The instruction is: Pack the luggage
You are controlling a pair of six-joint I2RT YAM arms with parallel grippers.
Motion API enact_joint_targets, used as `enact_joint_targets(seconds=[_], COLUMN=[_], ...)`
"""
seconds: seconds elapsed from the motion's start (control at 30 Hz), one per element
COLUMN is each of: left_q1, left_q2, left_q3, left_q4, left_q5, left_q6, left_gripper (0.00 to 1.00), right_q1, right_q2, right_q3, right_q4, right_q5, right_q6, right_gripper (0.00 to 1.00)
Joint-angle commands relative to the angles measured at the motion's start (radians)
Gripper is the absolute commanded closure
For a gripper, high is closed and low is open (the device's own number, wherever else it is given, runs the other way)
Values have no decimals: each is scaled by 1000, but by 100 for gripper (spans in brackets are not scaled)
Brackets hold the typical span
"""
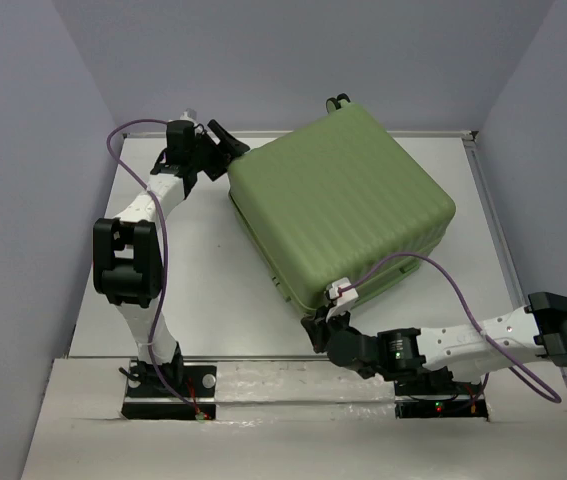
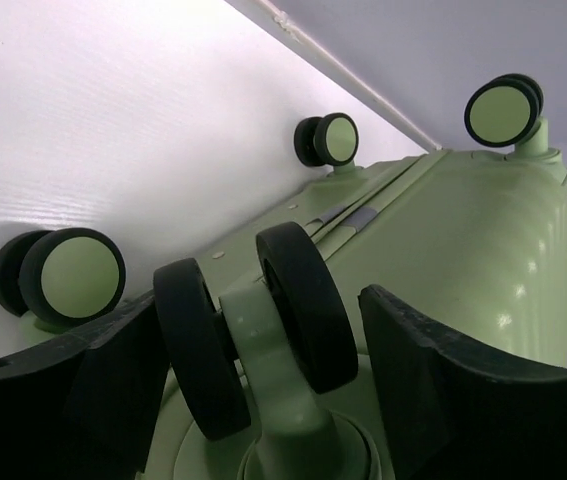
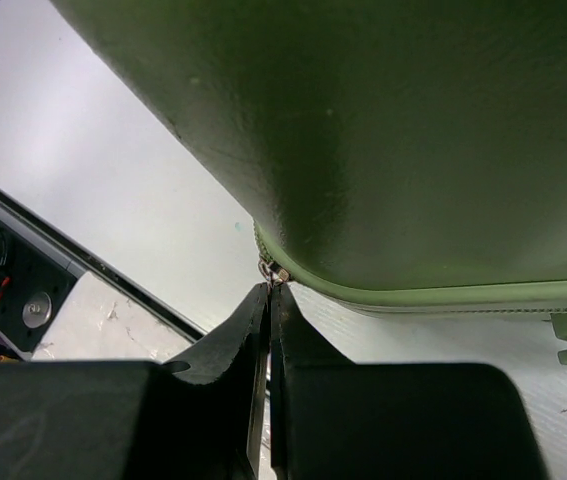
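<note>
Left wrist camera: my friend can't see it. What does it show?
The left claw is open around a black double wheel at the end of a green suitcase. Three more wheels stick out farther along, with the white table behind.

R gripper (image 3: 270,291) fingers pressed together, tips right at small metal zip pull (image 3: 274,271) on luggage (image 3: 413,130) corner seam. Green shell fills top; white tabletop (image 3: 113,180) beneath.
</note>
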Motion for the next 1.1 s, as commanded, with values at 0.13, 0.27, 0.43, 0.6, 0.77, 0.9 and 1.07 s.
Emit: enact_joint_targets(seconds=[0.13,0.27,0.43,0.6,0.77,0.9,1.07], left_q1=[-10,-10,-8,67,177,204,210], left_q2=[36,62,45,-82,-314,-504,-823], left_q3=[111,134,119,-111,-417,-662,-935], left_q4=[65,70,91,258,330,370,313], left_q5=[31,40,25,0,-17,-5,-29], left_q6=[-55,-61,-58,-83,-54,-76,-19], left_gripper=[37,75,94,94,94,94,94], right_q1=[57,57,57,39,-88,-265,-303], right_q2=[-10,-15,-28,-62,-128,-191,-103], right_q3=[-1,-12,-23,-21,17,57,132], right_q4=[23,21,18,17,26,81,86], right_q5=[-87,-85,-70,-36,-59,-179,-228], right_q6=[54,64,71,32,-89,-222,-287], right_gripper=[93,93,93,93,93,93,93])
